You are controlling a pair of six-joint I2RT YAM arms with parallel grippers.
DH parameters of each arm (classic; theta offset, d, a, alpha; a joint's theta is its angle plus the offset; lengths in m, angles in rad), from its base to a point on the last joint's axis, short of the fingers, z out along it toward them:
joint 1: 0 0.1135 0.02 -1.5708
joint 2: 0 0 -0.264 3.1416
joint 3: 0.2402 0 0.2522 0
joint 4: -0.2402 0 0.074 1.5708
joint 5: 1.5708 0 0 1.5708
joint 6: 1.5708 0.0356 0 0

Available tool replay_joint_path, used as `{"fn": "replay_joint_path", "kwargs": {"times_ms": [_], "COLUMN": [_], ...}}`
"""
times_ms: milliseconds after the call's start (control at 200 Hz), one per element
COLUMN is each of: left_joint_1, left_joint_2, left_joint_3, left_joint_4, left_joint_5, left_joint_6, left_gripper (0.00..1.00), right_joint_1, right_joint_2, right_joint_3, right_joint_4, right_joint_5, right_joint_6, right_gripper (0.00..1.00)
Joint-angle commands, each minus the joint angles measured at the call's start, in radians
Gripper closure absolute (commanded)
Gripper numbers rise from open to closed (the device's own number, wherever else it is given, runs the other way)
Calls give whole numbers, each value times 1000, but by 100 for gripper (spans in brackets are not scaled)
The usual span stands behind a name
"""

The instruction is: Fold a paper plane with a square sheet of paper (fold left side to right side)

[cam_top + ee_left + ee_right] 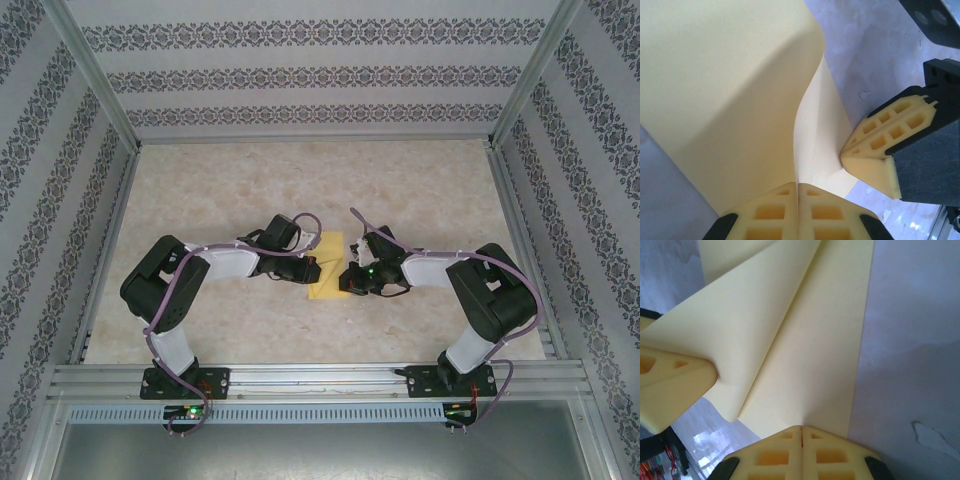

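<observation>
The left gripper (798,186) is closed, its tips pinching an edge of the paper (740,100). From that pinch a large flap rises and curls over. The right gripper (801,429) is closed as well, pressing down on top of the paper close by, where an upper layer slants across a lower one. Both grippers meet over the middle of the table (200,200), the left one on the table's left side of that spot. The paper sits at the table's middle, its near part flat on the surface.
</observation>
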Motion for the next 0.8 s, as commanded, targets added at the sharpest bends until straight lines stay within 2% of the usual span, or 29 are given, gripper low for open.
{"fn": "replay_joint_path", "kwargs": {"times_ms": [0,794], "left_joint_1": [20,41], "left_joint_2": [23,67], "left_joint_3": [33,116], "left_joint_4": [-40,-151], "left_joint_5": [22,-8], "left_joint_6": [45,133], "left_gripper": [100,100], "right_joint_1": [11,11], "right_joint_2": [30,32], "right_joint_3": [4,14], "right_joint_4": [-94,-122], "right_joint_5": [57,67], "right_joint_6": [-36,-50], "right_gripper": [100,100]}}
